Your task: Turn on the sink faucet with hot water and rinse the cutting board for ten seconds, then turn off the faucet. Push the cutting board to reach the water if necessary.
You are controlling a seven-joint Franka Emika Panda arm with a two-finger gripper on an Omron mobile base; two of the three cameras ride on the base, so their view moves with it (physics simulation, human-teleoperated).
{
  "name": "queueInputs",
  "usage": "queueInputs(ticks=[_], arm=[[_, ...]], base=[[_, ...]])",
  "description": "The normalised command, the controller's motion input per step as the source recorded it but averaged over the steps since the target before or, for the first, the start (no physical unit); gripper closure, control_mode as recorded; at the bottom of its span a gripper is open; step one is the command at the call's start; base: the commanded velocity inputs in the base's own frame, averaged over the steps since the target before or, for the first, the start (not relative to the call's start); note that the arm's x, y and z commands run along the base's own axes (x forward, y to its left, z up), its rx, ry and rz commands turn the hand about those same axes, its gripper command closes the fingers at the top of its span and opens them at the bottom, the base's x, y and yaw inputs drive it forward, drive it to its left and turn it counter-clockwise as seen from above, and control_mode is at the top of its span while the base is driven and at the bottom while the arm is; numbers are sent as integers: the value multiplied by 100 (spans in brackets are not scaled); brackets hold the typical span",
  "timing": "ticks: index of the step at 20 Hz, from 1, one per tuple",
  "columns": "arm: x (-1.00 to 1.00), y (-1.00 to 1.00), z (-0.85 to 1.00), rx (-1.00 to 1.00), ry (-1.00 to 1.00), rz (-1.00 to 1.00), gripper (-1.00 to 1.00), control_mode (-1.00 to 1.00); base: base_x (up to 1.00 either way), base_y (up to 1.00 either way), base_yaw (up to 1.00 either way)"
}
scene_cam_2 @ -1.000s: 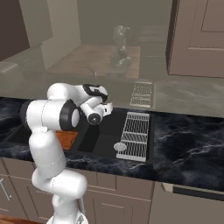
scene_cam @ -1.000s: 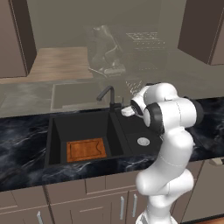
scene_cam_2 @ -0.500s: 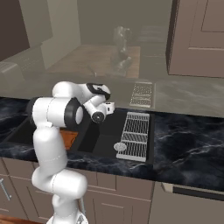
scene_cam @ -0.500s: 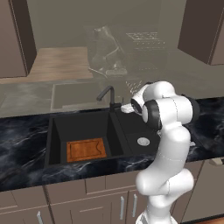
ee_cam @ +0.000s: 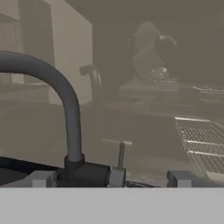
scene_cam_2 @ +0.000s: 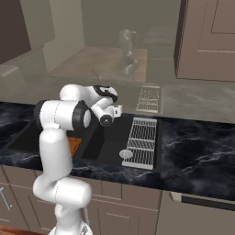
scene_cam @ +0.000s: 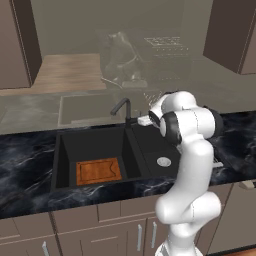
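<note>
1. Viewing from the left base camera: the sink (scene_cam: 100, 137) is set into the dark marbled bench (scene_cam: 25, 160). The cutting board (scene_cam: 99, 171) lies flat on the floor of the large left basin, toward its front. The sink faucet (scene_cam: 123, 107) stands at the rear rim, at the divider between the two basins. The pincer (scene_cam: 143, 120) sits just to the right of the faucet base. A round silver drain (scene_cam: 163, 161) lies in the shallower right basin.
2. Right base camera: the arm bends over the sink, with the pincer (scene_cam_2: 115, 110) at the rear rim. A silver wire rack (scene_cam_2: 142, 142) rests over the right part of the sink. An orange corner of the cutting board (scene_cam_2: 74, 143) shows past the arm.
3. Hand camera: the faucet's curved neck (ee_cam: 65, 98) rises close ahead, on its black base (ee_cam: 85, 174). The pincer (ee_cam: 111, 178) stands wide open, holding nothing; its left fingertip (ee_cam: 39, 178) is left of the base, the right one well to the right.
</note>
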Motion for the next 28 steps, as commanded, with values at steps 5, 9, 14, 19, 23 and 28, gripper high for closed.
queueInputs(ticks=[5, 9, 14, 19, 23, 28], arm=[[34, 0, -1, 0, 0, 0, -100, -100], [31, 0, -6, 0, 0, 0, -100, -100], [22, 0, -9, 0, 0, 0, -100, -100], [12, 0, -14, 0, 0, 0, -100, -100], [12, 0, -19, 0, 0, -1, -100, -100], [8, 0, -16, 1, 0, -5, -100, -100]], base=[[0, 0, 0], [0, 0, 0], [0, 0, 0], [0, 0, 0], [0, 0, 0], [0, 0, 0]])
